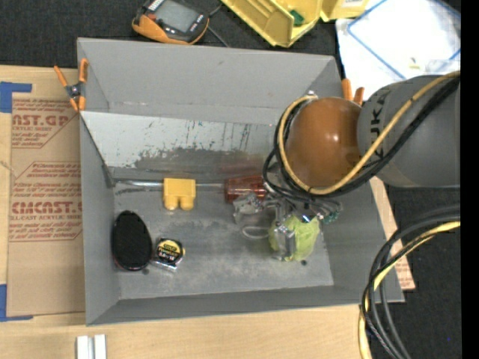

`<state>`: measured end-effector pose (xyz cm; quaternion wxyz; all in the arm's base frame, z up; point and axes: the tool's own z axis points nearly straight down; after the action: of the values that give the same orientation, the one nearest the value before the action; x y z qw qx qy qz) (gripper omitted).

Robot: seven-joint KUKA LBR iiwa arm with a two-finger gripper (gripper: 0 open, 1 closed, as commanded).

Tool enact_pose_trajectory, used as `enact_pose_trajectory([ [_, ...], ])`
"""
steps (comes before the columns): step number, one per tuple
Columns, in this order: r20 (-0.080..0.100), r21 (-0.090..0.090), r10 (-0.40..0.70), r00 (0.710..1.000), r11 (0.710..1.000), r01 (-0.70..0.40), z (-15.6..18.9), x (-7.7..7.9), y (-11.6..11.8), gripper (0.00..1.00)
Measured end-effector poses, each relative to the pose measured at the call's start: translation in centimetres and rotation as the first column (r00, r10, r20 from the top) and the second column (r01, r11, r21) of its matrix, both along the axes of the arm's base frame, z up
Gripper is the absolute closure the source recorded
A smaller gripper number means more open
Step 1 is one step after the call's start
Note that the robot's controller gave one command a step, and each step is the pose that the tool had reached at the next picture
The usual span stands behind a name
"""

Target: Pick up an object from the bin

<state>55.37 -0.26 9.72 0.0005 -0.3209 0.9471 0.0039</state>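
My gripper point(283, 240) is low in the right part of the bin, under the arm's orange dome. It sits right against a yellow-green soft-looking thing point(305, 236), which lies at the bin's right side and is partly hidden by the gripper. Just left of it lies a clear plastic piece point(251, 217). A reddish-brown thing point(244, 188) rests behind that, near the back wall.
A yellow block point(179, 193) lies at the left middle of the bin floor. A black oval thing point(129, 240) and a small black-and-yellow tape measure point(169, 253) sit at the front left. The arm and its cables cover the bin's right side.
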Motion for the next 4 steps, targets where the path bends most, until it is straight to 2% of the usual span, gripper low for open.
enact_pose_trajectory([
  [1,0.000,-0.001,-0.145,0.989,0.989,0.145,-1.9,-0.5,-3.0,0.00],
  [2,0.003,0.003,-0.055,0.998,0.998,0.055,-0.4,1.2,-2.7,0.00],
  [3,-0.004,-0.001,-0.164,0.987,0.987,0.164,-1.0,-0.6,-4.7,0.00],
  [4,0.004,0.004,-0.080,0.997,0.997,0.080,-2.3,-1.5,-6.5,0.00],
])
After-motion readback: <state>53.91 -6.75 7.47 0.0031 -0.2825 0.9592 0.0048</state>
